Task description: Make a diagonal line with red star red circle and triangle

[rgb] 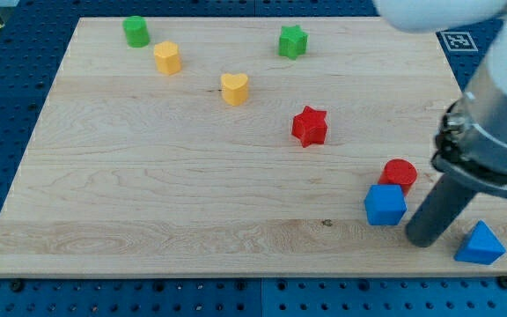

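No jaws here (just a rod): my tip (425, 239) sits between blue cube (385, 204) and blue triangle (481, 244), likely lining up the triangle.

My tip (426, 241) ends 1 straight rod, dark grey to black with a matte round shaft, at the lower right of the frame. Above it sits a black collar with small clips, then a pale grey cylindrical housing, and a glossy white rounded casing at the upper right.
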`<state>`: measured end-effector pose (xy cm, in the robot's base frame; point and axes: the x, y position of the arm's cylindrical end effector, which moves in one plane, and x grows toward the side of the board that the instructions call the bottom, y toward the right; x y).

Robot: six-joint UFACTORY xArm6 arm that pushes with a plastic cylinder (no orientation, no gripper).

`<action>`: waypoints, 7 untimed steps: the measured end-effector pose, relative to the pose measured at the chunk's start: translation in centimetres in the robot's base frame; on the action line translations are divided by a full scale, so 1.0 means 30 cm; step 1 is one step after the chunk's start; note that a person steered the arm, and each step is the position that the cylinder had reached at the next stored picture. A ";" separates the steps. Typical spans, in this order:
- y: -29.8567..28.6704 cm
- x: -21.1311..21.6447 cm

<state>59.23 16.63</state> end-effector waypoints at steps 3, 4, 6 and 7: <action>0.005 0.088; 0.114 0.085; 0.309 0.086; 0.144 0.087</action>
<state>61.83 20.93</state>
